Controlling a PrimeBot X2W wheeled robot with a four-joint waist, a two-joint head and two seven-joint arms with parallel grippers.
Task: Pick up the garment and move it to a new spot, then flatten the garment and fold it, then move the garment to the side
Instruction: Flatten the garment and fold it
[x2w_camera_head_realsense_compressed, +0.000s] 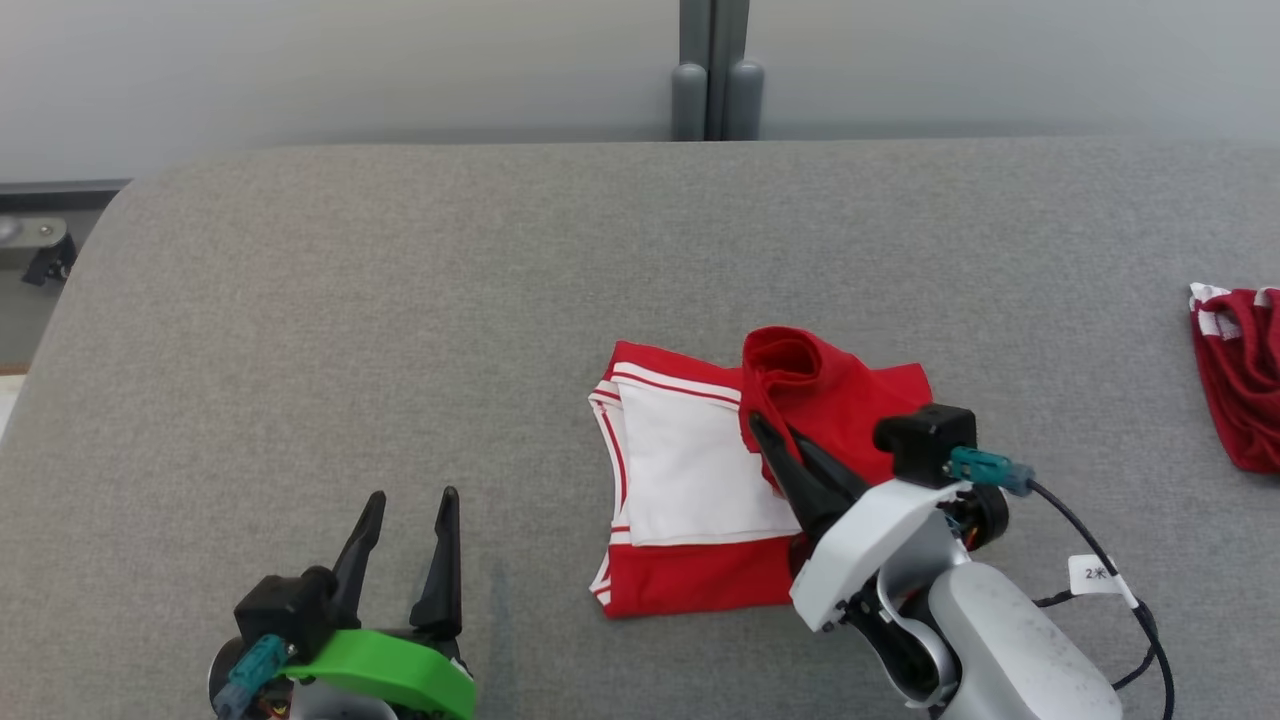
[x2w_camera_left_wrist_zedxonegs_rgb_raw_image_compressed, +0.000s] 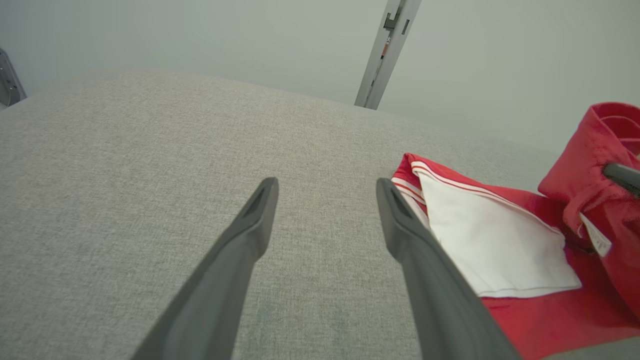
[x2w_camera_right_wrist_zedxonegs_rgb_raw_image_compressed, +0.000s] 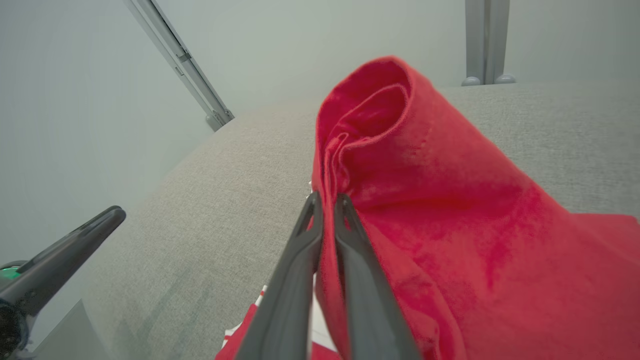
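The left tool (x2w_camera_head_realsense_compressed: 414, 493) hangs over the gray bench (x2w_camera_head_realsense_compressed: 400, 300), spread wide and holding nothing, likely waiting its turn. The garment (x2w_camera_head_realsense_compressed: 690, 470) lies mid-bench, partly folded. The right tool (x2w_camera_head_realsense_compressed: 760, 422) pinches its lifted red edge, probably to fold it over. Another red cloth (x2w_camera_head_realsense_compressed: 1240, 370) sits far right.

The folded red-and-white cloth garment (x2w_camera_head_realsense_compressed: 690, 480) lies midway across the grey fabric-covered counter (x2w_camera_head_realsense_compressed: 400, 300). The left end effector (x2w_camera_head_realsense_compressed: 412, 497) is well apart to its left. The right end effector (x2w_camera_head_realsense_compressed: 765, 428) pinches a raised fold on its right side. A crumpled red-and-white cloth (x2w_camera_head_realsense_compressed: 1240, 380) lies far right.
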